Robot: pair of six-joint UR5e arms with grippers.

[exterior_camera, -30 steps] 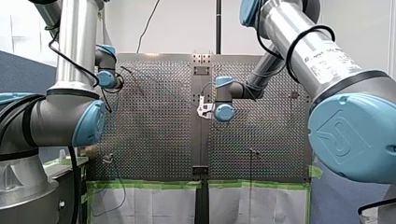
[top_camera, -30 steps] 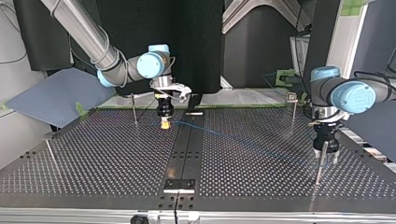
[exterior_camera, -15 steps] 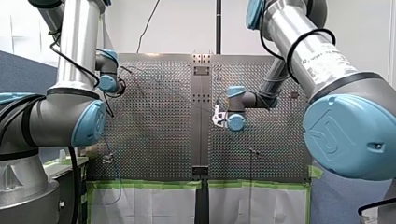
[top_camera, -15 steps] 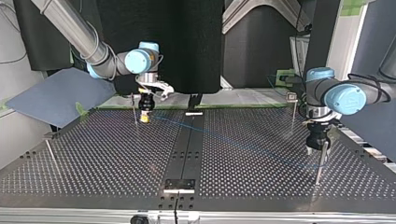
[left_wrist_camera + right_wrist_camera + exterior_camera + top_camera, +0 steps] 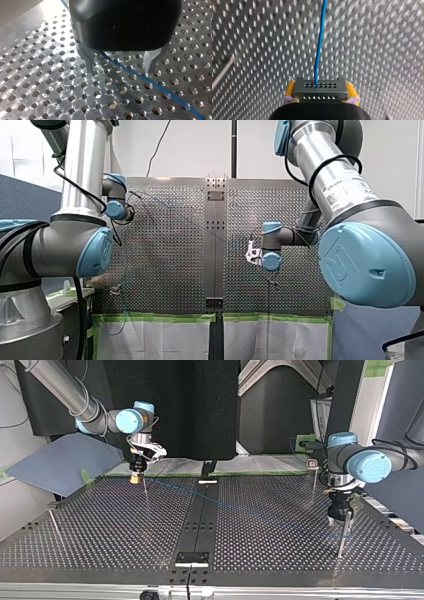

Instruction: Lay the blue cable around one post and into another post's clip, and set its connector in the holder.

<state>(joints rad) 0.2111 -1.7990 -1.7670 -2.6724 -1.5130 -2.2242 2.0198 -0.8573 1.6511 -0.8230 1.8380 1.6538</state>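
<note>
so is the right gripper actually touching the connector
Touching. The right wrist view shows the connector held between my right gripper's yellow pads, each pad flat against one of its sides, with the blue cable leaving its front.

My right hand (image 5: 134, 480) and connector (image 5: 320, 90), further toward the top view's left, beside a post (image 5: 145, 487)

My left gripper (image 5: 120, 70) hangs just above the perforated table (image 5: 50, 82), its two metal fingers (image 5: 89, 60) spread apart. The blue cable (image 5: 150, 84) runs slantwise between them (gripped by neither).
</note>
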